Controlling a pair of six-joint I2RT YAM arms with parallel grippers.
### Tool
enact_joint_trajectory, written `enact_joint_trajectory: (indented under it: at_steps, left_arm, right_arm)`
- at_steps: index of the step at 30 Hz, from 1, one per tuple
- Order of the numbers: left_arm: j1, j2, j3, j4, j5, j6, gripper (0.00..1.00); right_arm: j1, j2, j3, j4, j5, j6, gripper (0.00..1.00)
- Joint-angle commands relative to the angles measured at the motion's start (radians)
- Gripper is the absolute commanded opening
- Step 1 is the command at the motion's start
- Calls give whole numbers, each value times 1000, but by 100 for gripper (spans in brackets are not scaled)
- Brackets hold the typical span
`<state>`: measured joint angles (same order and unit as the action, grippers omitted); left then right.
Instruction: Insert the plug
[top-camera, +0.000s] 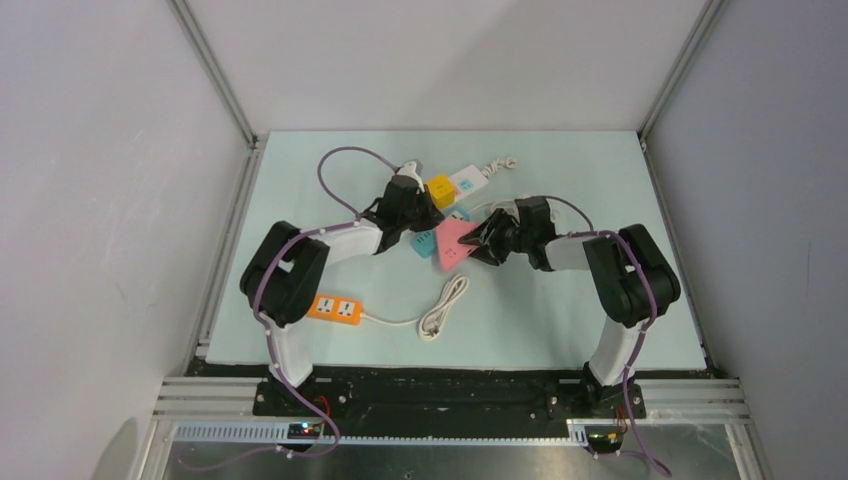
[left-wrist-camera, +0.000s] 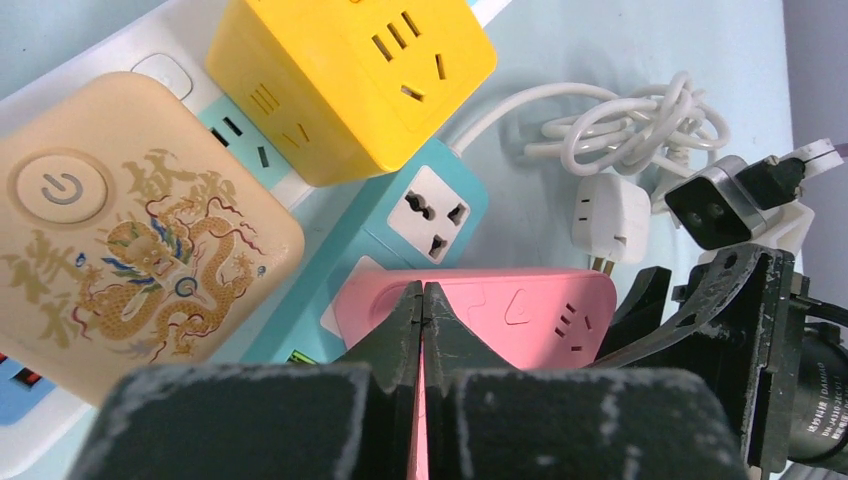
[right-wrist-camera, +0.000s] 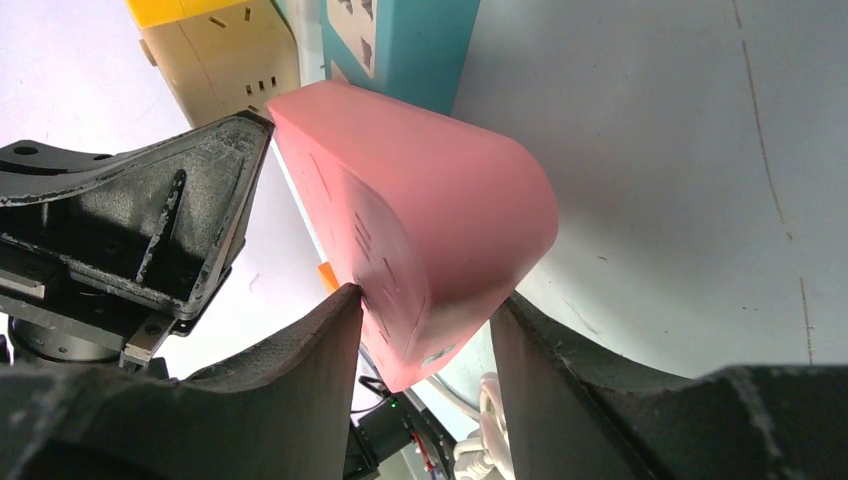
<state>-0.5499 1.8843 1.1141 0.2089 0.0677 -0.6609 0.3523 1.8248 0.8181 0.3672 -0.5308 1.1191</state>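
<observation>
A pink power strip (top-camera: 452, 246) lies among other strips at mid-table. My right gripper (top-camera: 479, 240) holds its end, and the right wrist view shows the fingers (right-wrist-camera: 300, 360) closed on both sides of the pink body (right-wrist-camera: 420, 200). My left gripper (top-camera: 427, 222) is shut and empty. In the left wrist view its tips (left-wrist-camera: 422, 297) meet over the pink strip's top face (left-wrist-camera: 520, 300). A white plug (left-wrist-camera: 610, 213) with brass prongs lies loose on the table just beyond the pink strip, its coiled cord (left-wrist-camera: 630, 120) behind it.
A yellow cube socket (left-wrist-camera: 350, 70), a beige dragon-print socket (left-wrist-camera: 130, 230), a teal strip (left-wrist-camera: 430, 210) and a white strip (top-camera: 468, 180) crowd the middle. An orange strip (top-camera: 335, 308) with a white cord (top-camera: 443, 305) lies near front. Grey walls enclose the table (top-camera: 600, 320).
</observation>
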Motion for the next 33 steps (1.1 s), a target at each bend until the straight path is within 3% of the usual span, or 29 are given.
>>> enact_joint_trajectory:
  at_steps: [1, 11, 25, 33]
  left_arm:
    - [-5, 31, -26, -263, -89, 58, 0]
    - [-37, 72, 18, -330, -21, 50, 0]
    - [-58, 136, 43, -375, -23, 18, 0]
    - [-49, 114, 38, -373, 4, 27, 0]
  right_arm:
    - [11, -15, 48, -62, 44, -34, 54]
    - [12, 30, 75, -139, 57, -25, 52]
    - [18, -34, 93, -260, 141, -115, 73]
    - [25, -153, 132, -350, 191, -242, 76]
